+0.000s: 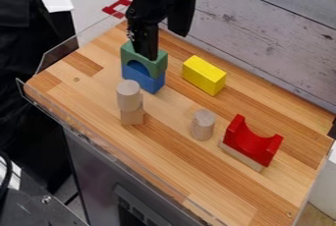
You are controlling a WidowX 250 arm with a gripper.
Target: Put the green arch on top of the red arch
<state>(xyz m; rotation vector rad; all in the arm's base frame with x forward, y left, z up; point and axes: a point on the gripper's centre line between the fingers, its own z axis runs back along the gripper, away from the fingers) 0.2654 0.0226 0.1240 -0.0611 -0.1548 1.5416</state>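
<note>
- The black two-finger gripper [147,48] hangs at the green toy arch block [156,66]; it is open and grips nothing.
- The green arch sits atop a blue toy block [150,82], near a yellow rectangular block [204,75].
- Well apart, a red toy arch block [252,143], its hollow facing up, rests on a pale wooden block [240,155].

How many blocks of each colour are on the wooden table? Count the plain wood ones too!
Green: 1, the green arch
Blue: 1, the blue block
Yellow: 1, the yellow block
Red: 1, the red arch
Plain wood: 4, the stacked cylinder, the block under it, the lone cylinder and the piece under the red arch
Total: 8
</note>
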